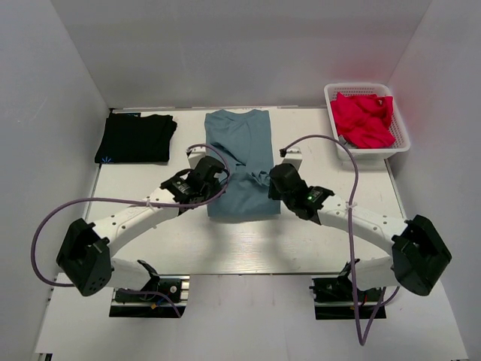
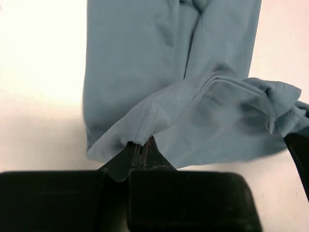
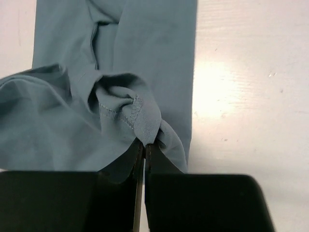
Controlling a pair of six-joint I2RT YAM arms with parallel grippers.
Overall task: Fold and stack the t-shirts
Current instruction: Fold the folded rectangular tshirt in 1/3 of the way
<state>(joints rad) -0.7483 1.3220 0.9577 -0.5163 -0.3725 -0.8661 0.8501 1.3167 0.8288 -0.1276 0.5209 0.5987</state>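
Blue-grey t-shirt [image 1: 239, 139], frame centre, long axis running top to bottom; left pincer [image 2: 143, 146] and right pincer [image 3: 144, 145] each clenched on its hem, remaining length lying above both.

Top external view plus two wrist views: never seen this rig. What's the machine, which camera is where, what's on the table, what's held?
Two white robot arms are bolted at the near edge of a table. The wide picture comes from a fixed camera above and behind them. The two close-ups come from a camera on each wrist, looking along its own fingers. On the table lie a partly folded blue-grey t-shirt in the middle, a folded black t-shirt at the far left, and a white basket at the far right, holding red cloth. The left gripper and the right gripper are each shut on a hemmed edge of the blue-grey t-shirt.
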